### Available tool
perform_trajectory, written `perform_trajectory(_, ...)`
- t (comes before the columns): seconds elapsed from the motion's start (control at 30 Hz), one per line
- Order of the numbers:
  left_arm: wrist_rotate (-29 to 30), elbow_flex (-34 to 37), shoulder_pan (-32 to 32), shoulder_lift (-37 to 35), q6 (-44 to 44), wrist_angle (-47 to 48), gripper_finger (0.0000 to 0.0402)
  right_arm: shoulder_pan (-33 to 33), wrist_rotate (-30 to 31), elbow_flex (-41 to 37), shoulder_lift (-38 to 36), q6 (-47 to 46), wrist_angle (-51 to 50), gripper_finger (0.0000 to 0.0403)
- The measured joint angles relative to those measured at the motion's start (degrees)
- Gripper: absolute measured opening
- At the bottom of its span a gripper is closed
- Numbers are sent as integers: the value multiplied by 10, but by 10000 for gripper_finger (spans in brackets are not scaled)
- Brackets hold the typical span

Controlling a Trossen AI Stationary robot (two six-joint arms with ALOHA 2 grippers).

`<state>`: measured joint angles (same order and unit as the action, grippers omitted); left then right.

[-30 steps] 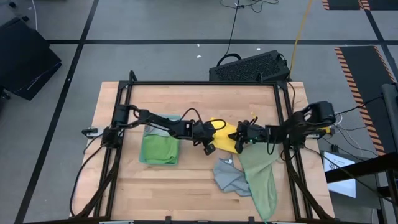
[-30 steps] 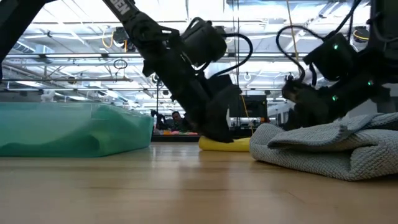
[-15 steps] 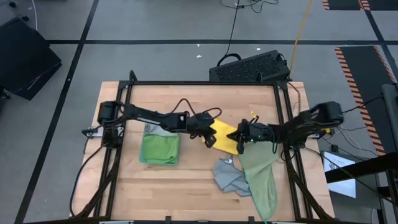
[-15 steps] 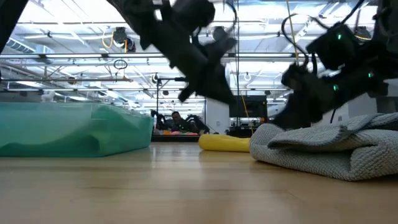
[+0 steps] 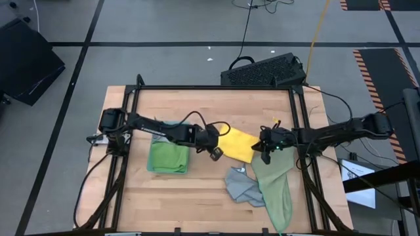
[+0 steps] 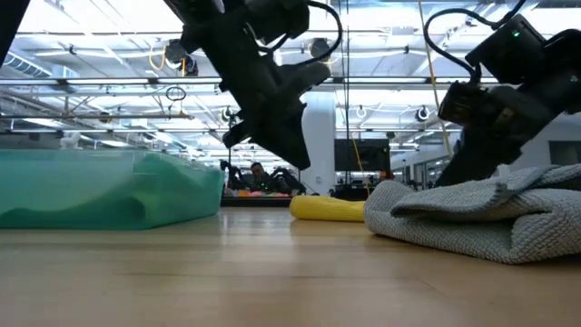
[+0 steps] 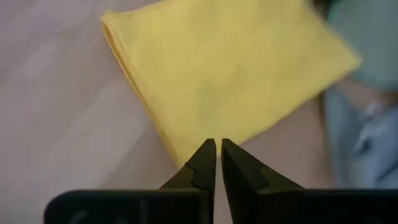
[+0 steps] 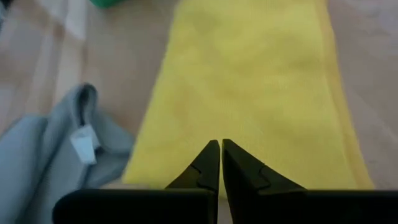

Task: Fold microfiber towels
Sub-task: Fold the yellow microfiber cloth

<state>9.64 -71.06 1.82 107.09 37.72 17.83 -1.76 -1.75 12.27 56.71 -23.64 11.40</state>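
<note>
the table [image 5: 197, 196] is pale wood planking with a black frame running along its edges, standing on a grey floor crossed by dark tape lines; a black perforated box [image 5: 262, 71] sits at the far edge. across the tabletop, the low view looks into a big hall with ceiling trusses and rows of lights.

the left gripper [image 5: 214, 153] hangs above the wood with its fingers pressed together and holding nothing; the folded yellow towel [image 5: 237, 143] lies flat just beside its tip. the right gripper [image 5: 265, 155] is at the towel's other side, fingers likewise pressed together and empty. directly under it starts the pale sage towel [image 5: 275, 190], draped toward the near edge, with the crumpled grey towel [image 5: 243, 187] touching it. behind the left gripper, by its arm, the bright green towel [image 5: 169, 157] sits folded on a stack.
</note>
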Motion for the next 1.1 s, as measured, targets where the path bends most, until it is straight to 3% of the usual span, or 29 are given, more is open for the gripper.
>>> perform_trajectory(0.13, -22, 0, -12, 0, 99, -16, 51, 0, 3, 0, -25, 10, -23, 13)
perform_trajectory(0.27, -29, 0, -29, 0, 176, -5, 122, 0, 6, 0, -31, 8, -19, 13)
perform_trajectory(0.4, -84, 0, -51, 5, 288, -3, 187, 0, 20, 0, -30, 3, -23, 13)
perform_trajectory(0.5, -131, 0, -64, 19, 365, 0, 214, 0, 19, 0, -30, 3, -26, 13)
perform_trajectory(0.67, -157, 0, -75, 39, 420, -7, 223, 0, 16, 0, -30, -2, -23, 13)
perform_trajectory(1.1, -193, -2, -79, 92, 423, -25, 222, 0, 18, 0, -30, -4, -18, 13)
